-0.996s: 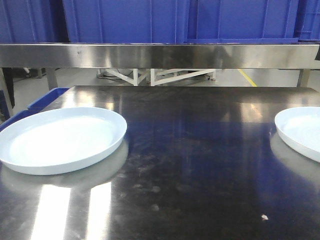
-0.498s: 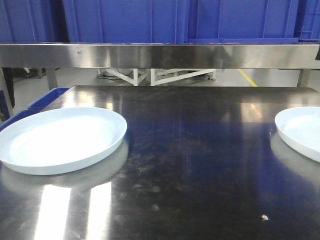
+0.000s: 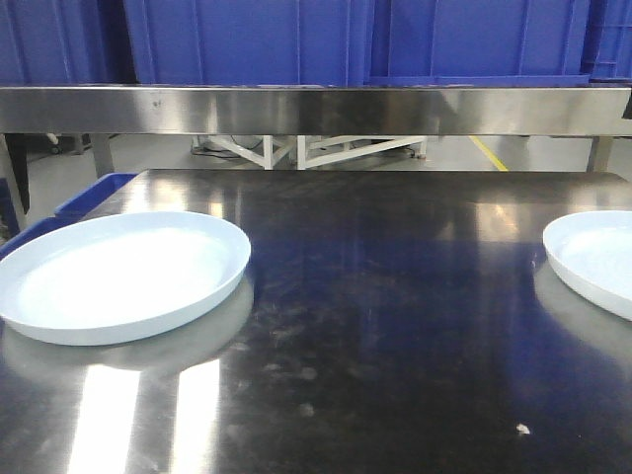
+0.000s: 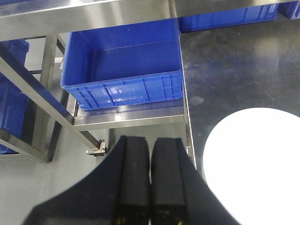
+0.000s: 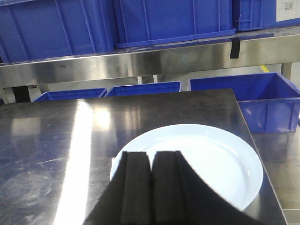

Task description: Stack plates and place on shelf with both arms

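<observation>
Found left plate [image 3: 123, 272] at 9 o'clock, right plate [image 3: 592, 257] at 3, flat on the table [image 3: 375, 296]. Judged stiff, slippery, breakable; best pinched at the rim. Saw left gripper [image 4: 151, 141], right gripper [image 5: 150, 155] clenched, empty.

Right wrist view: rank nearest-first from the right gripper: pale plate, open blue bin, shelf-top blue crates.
1. Glossy pale round plate, by the right gripper.
2. Open blue plastic bin, far right.
3. Blue plastic crates, top, on steel shelf.
</observation>
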`<action>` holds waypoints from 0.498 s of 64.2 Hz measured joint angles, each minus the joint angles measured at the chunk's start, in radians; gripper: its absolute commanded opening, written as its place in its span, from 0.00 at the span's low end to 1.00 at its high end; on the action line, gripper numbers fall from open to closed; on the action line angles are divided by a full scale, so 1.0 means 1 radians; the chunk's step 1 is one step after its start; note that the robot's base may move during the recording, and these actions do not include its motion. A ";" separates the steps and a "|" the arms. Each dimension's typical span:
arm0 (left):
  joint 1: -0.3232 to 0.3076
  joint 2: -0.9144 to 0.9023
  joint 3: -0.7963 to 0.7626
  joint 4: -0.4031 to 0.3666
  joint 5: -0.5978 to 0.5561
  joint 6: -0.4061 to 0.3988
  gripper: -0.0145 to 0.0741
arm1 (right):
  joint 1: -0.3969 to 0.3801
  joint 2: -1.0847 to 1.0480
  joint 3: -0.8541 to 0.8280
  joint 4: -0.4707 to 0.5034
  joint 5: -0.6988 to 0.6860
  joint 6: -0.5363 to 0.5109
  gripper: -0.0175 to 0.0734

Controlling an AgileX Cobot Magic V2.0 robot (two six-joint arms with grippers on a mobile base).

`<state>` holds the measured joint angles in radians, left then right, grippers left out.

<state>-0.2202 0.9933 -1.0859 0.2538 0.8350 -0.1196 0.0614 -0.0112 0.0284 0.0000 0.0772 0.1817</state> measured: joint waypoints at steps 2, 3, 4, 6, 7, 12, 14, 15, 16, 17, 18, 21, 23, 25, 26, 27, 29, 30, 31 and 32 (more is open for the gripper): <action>0.000 0.000 0.000 0.000 0.000 0.000 0.26 | 0.000 0.000 0.000 0.000 0.000 0.000 0.22; 0.000 0.000 0.000 0.000 0.000 0.000 0.26 | 0.000 0.000 0.000 0.000 0.000 0.000 0.22; 0.000 0.000 0.000 0.000 0.000 0.000 0.26 | 0.000 0.000 0.000 0.000 0.000 0.000 0.22; 0.000 0.000 0.000 0.000 0.000 0.000 0.26 | 0.000 0.000 0.000 0.000 0.000 0.000 0.22; 0.000 0.000 0.000 0.000 0.000 0.000 0.26 | 0.000 0.000 0.000 0.000 0.000 0.000 0.22; 0.000 0.000 0.000 0.000 0.000 0.000 0.26 | 0.000 0.000 0.000 0.000 0.000 0.000 0.22; 0.000 0.000 0.000 0.000 0.000 0.000 0.26 | 0.000 0.000 0.000 0.000 0.000 0.000 0.22; 0.000 0.000 0.000 0.000 0.000 0.000 0.26 | 0.000 0.000 0.000 0.000 0.000 0.000 0.22; 0.000 0.000 0.000 0.000 0.000 0.000 0.26 | 0.000 0.000 0.000 0.000 0.000 0.000 0.22; 0.000 0.000 0.000 0.000 0.000 0.000 0.26 | 0.000 0.000 0.000 0.000 0.000 0.000 0.22; 0.000 0.000 0.000 0.000 0.000 0.000 0.26 | 0.000 0.000 0.000 0.000 -0.002 0.000 0.22; 0.000 0.000 0.000 0.000 0.000 0.000 0.26 | 0.000 0.000 0.000 0.000 -0.015 0.000 0.22; 0.000 0.000 0.000 0.000 0.000 0.000 0.26 | 0.000 0.000 0.002 0.000 -0.034 0.000 0.22; 0.000 0.000 0.000 0.000 0.000 0.000 0.26 | 0.000 0.000 0.002 0.000 -0.053 0.010 0.22; 0.000 0.000 0.000 0.002 0.000 0.000 0.26 | 0.000 0.000 0.002 0.000 -0.063 0.015 0.22; 0.000 0.000 0.000 0.002 0.000 0.000 0.26 | 0.000 0.000 -0.001 0.000 -0.065 0.023 0.22; 0.000 0.000 0.000 0.004 0.000 0.000 0.26 | 0.000 0.000 -0.010 0.005 -0.065 0.031 0.22; 0.000 0.000 0.000 0.004 0.000 0.000 0.26 | 0.000 0.000 -0.022 0.005 -0.057 0.034 0.22; 0.000 0.000 0.000 0.004 0.000 0.000 0.26 | 0.000 0.000 -0.031 0.005 -0.048 0.036 0.22; 0.000 0.000 0.000 0.004 0.000 0.000 0.26 | 0.000 0.000 -0.043 0.005 -0.037 0.040 0.22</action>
<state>-0.2202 0.9933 -1.0859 0.2578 0.8350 -0.1196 0.0614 -0.0112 -0.0144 0.0054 0.0401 0.2220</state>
